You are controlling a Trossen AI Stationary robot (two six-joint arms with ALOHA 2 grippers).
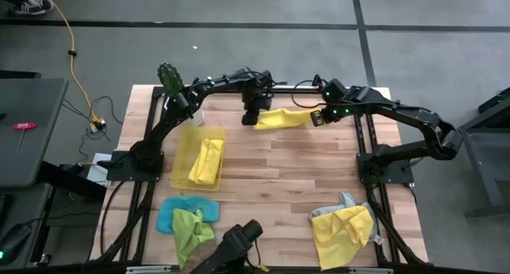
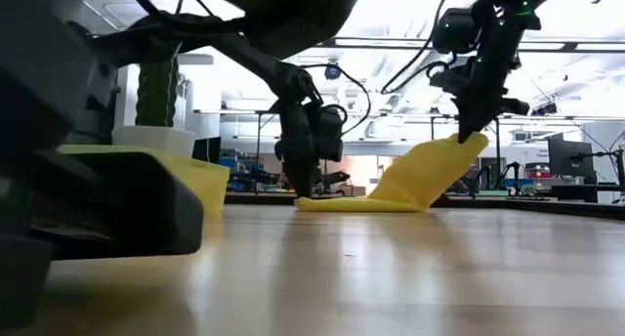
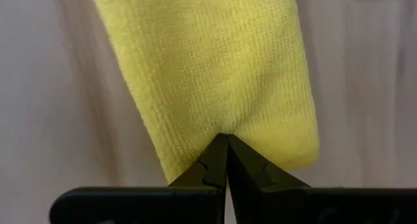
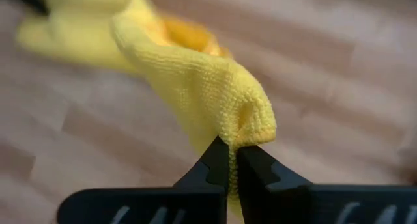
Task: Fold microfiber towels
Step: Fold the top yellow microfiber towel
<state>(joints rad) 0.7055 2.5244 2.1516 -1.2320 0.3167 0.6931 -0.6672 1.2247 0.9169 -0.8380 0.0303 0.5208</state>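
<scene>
A yellow microfiber towel (image 1: 283, 119), folded into a narrow strip, stretches between my two grippers at the table's far middle. My left gripper (image 1: 256, 119) is shut on its left end, low at the table. My right gripper (image 1: 316, 119) is shut on its right end and stands higher, so the towel slopes up toward it in the low view (image 2: 430, 175). Another yellow towel (image 1: 207, 161) lies folded in the translucent yellow tray (image 1: 185, 145). My left gripper pinches the towel's left end (image 3: 225, 129) between its two fingertips, at the middle of that short edge, coming from above. That end lies on the table (image 2: 322, 205). My right gripper pinches the towel's right end (image 4: 244, 136) between its fingertips, on a bunched fold of several layers. It comes from above and holds that end lifted clear (image 2: 467, 141), the towel sloping down to the table.
A light blue towel (image 1: 171, 210) and a lime green towel (image 1: 191, 230) lie crumpled at the near left. A yellow towel (image 1: 343, 234) lies over a grey one (image 1: 343, 202) at the near right. A green cactus in a white pot (image 1: 170, 79) stands at the far left corner.
</scene>
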